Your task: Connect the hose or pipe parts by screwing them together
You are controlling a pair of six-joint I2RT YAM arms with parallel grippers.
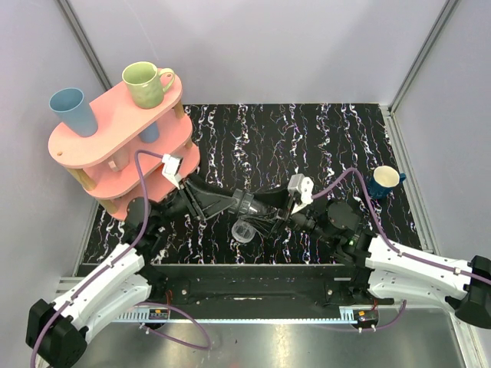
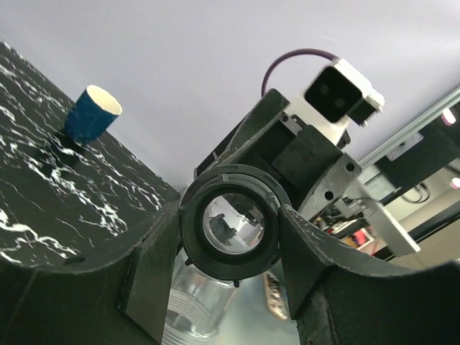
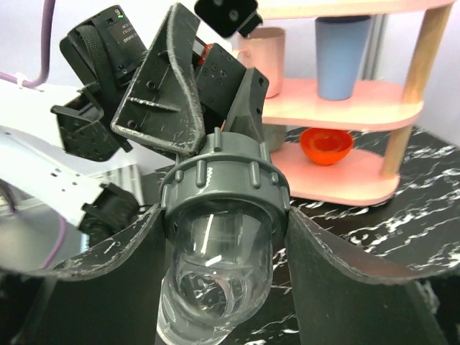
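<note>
Left gripper (image 2: 230,228): jaws are clenched on the grey fitting (image 2: 192,237). The fitting's ring is seen end-on and is touched on both sides by the fingers (image 2: 154,266).

Right gripper (image 3: 224,230): jaws are pressed against the ribbed collar of the same fitting, one finger on each side, so a grasp is recorded here too.

The two grippers are met nose to nose over the middle of the black marbled surface (image 1: 307,138), towards its near edge, and the fitting is held between them. A clear end (image 3: 219,251) is seen projecting from the collar, on the side nearer the arm bases. Whether it touches the surface cannot be told, nor whether two separate parts are already threaded together.

A pink shelf rack (image 1: 115,126) is noted at the far left corner. A green mug (image 1: 146,83) and a light blue cup (image 1: 73,111) are placed on its top tier, and an orange bowl (image 3: 325,146) is lodged on a lower tier. A dark blue cup (image 1: 386,181) is stood on the surface at the right, well apart from the grippers.
</note>
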